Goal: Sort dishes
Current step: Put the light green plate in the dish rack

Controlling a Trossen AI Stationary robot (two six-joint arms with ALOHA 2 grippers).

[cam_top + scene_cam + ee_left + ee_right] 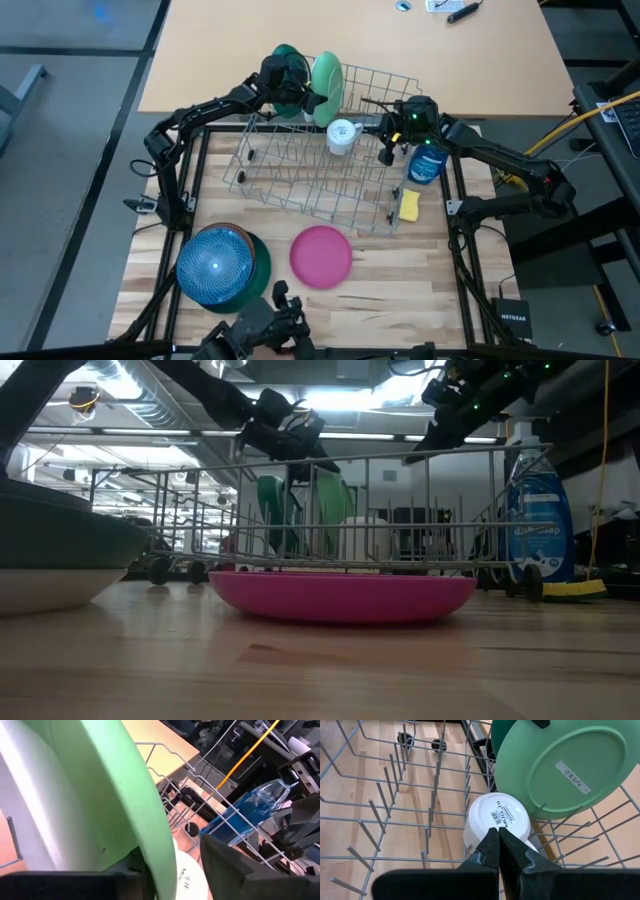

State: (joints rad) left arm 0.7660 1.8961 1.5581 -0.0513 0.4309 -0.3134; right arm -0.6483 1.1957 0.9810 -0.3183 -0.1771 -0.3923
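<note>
A wire dish rack (300,170) stands mid-table. At its far left end a dark green plate (285,55) and a light green plate (327,80) stand on edge between the tines. My left gripper (313,100) is open, its fingers on either side of the light green plate's upper rim (150,820). A white mug (495,815) sits upside down in the rack beside the plates. My right gripper (498,835) hangs shut above the rack near the mug, holding nothing. A pink plate (322,256) lies on the table at the near side. My left gripper comes level at the light green plate's upper rim (157,850) from the table's left side. One finger (235,870) stands clear of the plate. Whether the other finger (75,885) touches the plate's face I cannot tell.
A blue bowl (212,262) sits stacked in a dark green bowl (258,275) at the near left. A blue soap bottle (425,165) and a yellow sponge (408,205) stand just right of the rack. The rack's near rows of tines (395,795) hold nothing.
</note>
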